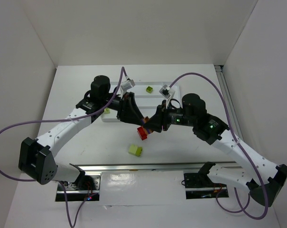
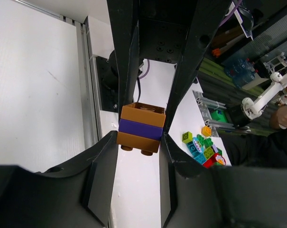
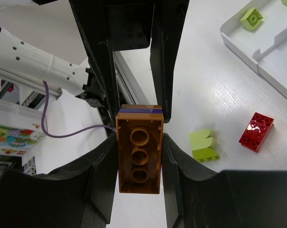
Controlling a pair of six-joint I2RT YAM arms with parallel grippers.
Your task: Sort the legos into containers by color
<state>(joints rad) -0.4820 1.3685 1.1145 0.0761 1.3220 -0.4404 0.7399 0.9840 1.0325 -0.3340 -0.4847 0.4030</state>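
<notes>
Top external, inventory of the sorting area.

1. White divided tray [image 1: 148,99], flat on the table [image 1: 77,85], just beyond both hands. Raised dividers split it into rectangular compartments. Contents: one lime brick [image 1: 149,89] in a far compartment, beyond the right hand [image 3: 139,137]. A second lime brick [image 1: 106,111] sits in the corner compartment beside the left arm's wrist and is partly screened by that arm.

2. Brown-and-purple stack [image 3: 139,149]: two brown-orange layers with a purple layer between them. It is off the table and outside the tray, spanning the gap between the two hands. The right hand is clamped on the long sides of one end, with the stack's underside tubes facing its wrist camera. The left hand [image 2: 139,140] meets the other end, its fingertips pressed against both sides of the lower brown-orange layer.

3. Red brick [image 1: 143,133]: loose on the table, below the joined hands on their near side, in no compartment.

4. Pale yellow-green brick [image 1: 135,150]: loose on the table, nearer the arm bases than either hand. It is close to the red brick but not touching it.
</notes>
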